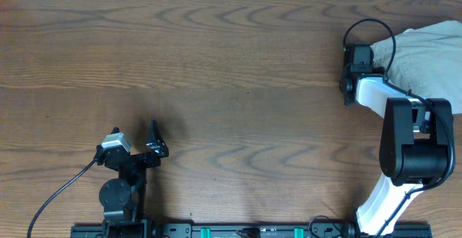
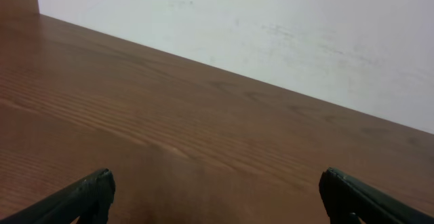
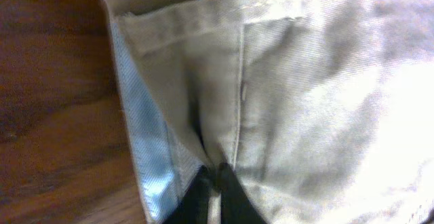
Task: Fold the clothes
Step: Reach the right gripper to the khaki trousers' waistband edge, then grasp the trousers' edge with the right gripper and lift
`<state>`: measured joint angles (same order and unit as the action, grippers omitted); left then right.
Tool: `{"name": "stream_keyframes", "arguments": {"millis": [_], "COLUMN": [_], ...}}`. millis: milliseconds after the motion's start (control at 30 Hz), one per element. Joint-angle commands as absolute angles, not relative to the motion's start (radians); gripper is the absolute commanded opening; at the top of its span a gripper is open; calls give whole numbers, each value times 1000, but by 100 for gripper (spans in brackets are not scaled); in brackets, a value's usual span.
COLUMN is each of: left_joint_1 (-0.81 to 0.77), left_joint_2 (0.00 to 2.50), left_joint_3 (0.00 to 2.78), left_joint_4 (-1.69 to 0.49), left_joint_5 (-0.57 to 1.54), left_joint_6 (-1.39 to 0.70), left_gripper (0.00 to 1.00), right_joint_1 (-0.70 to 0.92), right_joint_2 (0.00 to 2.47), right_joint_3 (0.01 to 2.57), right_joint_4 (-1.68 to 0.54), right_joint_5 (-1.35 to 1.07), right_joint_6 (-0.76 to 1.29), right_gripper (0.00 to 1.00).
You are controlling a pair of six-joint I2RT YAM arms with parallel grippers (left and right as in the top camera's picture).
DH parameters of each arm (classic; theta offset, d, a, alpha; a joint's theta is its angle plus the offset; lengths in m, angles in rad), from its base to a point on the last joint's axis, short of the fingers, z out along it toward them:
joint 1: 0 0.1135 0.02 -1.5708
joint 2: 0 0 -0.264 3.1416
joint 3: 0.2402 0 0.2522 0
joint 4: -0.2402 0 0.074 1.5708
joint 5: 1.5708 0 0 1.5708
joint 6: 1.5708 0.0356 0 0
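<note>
trousers [image 1: 433, 40] bunched far right, no fold made yet; right gripper [image 3: 215, 183] pinches them, left gripper [image 2: 217, 195] spread wide, idle.

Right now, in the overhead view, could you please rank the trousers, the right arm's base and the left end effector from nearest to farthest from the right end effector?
1. trousers, far right, pinched in the right end effector.
2. right arm's base, near edge, right side.
3. left end effector, open, across the table on the left.

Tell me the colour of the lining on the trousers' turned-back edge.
Pale blue inner lining on the light khaki cotton trousers; right wrist view shows it best.
</note>
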<state>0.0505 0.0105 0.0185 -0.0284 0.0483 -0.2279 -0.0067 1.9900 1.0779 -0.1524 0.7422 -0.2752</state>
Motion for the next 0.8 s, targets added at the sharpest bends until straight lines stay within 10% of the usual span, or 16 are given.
{"name": "stream_keyframes", "arguments": {"millis": [0,767], "left_joint_1": [51,51], "left_joint_2": [6,6], "left_joint_3": [4,4], "left_joint_4": [-67,-67], "left_joint_5": [33,33], "left_joint_6": [-218,-218], "left_gripper": [98,98], "right_joint_1": [-2,264], "right_joint_2": [2003,1574], "right_joint_3": [1079,1079], "right_joint_4": [-149,-266], "right_joint_5": [842,545], "right_joint_6": [-261,-55], "right_gripper": [1,1]}}
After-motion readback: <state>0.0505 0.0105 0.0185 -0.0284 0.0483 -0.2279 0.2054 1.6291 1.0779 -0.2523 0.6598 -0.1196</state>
